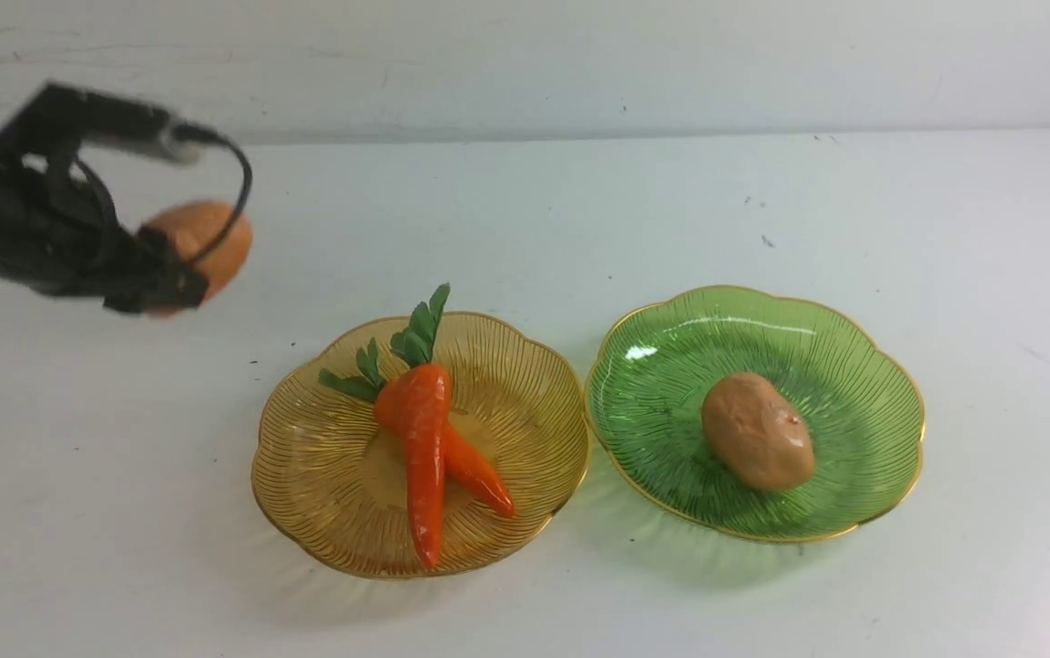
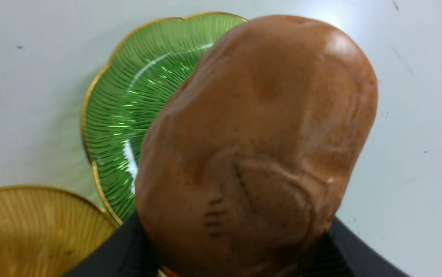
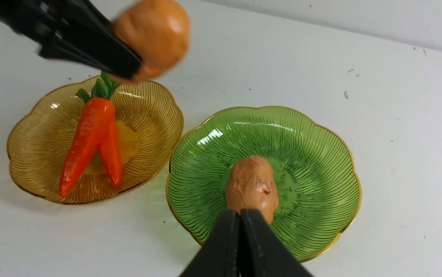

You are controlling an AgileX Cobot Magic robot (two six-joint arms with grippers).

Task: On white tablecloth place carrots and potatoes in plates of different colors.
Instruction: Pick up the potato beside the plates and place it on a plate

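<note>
One potato [image 1: 205, 239] glossy, rigid-looking, likely light, slippery; left pincer [image 1: 173, 274] pinching its near end, aloft; mid-girth hold safer; right pincer [image 3: 240, 219] pressed together

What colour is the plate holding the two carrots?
Amber-yellow, ribbed, with a gold rim; the plate shows best in the front view.

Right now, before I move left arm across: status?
Left gripper holds second potato aloft. Right gripper shut, empty. Carrots in amber plate, first potato in green plate. Amber plate lies roughly between second potato and green plate.
</note>
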